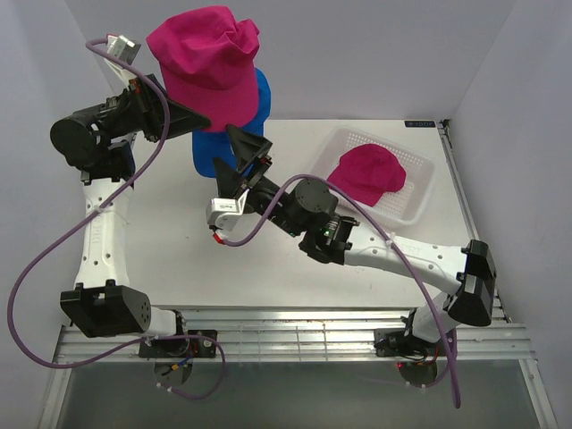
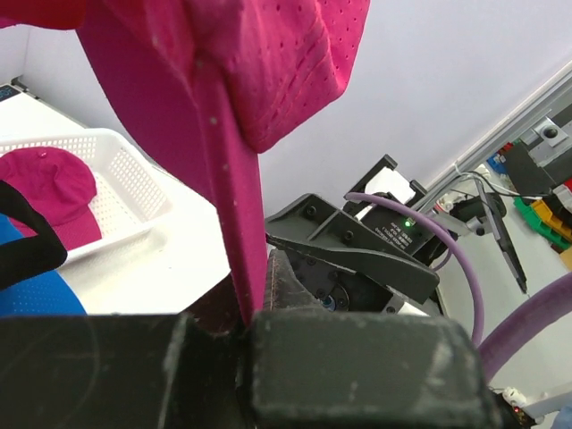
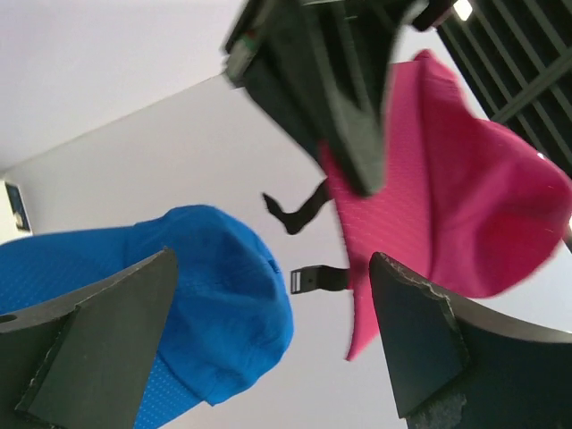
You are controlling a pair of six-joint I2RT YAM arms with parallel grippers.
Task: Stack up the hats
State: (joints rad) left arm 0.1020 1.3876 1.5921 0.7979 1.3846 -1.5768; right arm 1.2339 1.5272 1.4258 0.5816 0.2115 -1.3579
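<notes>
Magenta fabric is pinched in the left tool [image 2: 246, 326], whose jaws are clamped on the brim of a pink cap [image 1: 206, 54] held high, just over the bright blue cap [image 1: 213, 154]. Beside the blue cap, the right tool [image 1: 239, 163] stands wide apart, gripping nothing. Farther right, a second pink cap [image 1: 368, 174] lies in the white mesh basket [image 1: 424, 179] on the table [image 1: 179, 259].

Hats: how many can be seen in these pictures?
3. One pink hat hangs in the left gripper; the blue hat sits below it; the second pink hat lies in the white basket. Others could be hidden under these.
</notes>
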